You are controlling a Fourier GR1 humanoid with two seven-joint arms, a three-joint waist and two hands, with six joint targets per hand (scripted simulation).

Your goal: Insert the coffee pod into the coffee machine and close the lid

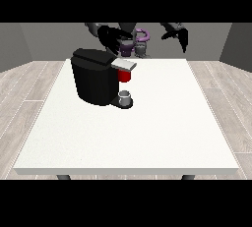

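Sitting left of centre on the white table [147, 137], toward the far edge, is the black coffee machine [93, 81]. Its grey lid [124, 65] sticks out to the view's right, roughly level w/ the top of the body, and looks down or nearly so, though the angle makes that hard to judge. Just under the lid is a red part [125, 76], probably the coffee pod or its holder; can't say which. Below that, a small grey cup [125, 96] stands on the machine's base plate.

The hand at the view's left [112, 39] hangs above and just behind the machine's top, fingers spread apart and pointing down, holding nothing visible. The hand at the view's right [178, 35] hangs well apart from the machine, over the table's far edge, fingers straight-ish and angled down, also empty. Between the arms, the robot's torso [135, 44] shows purple and grey parts.

Table: plain white top, rest of it bare, dark legs just visible at the near edge. Floor is pale wood-look planks running away on both sides. Walls behind are flat grey, meeting at corners at far left & right.
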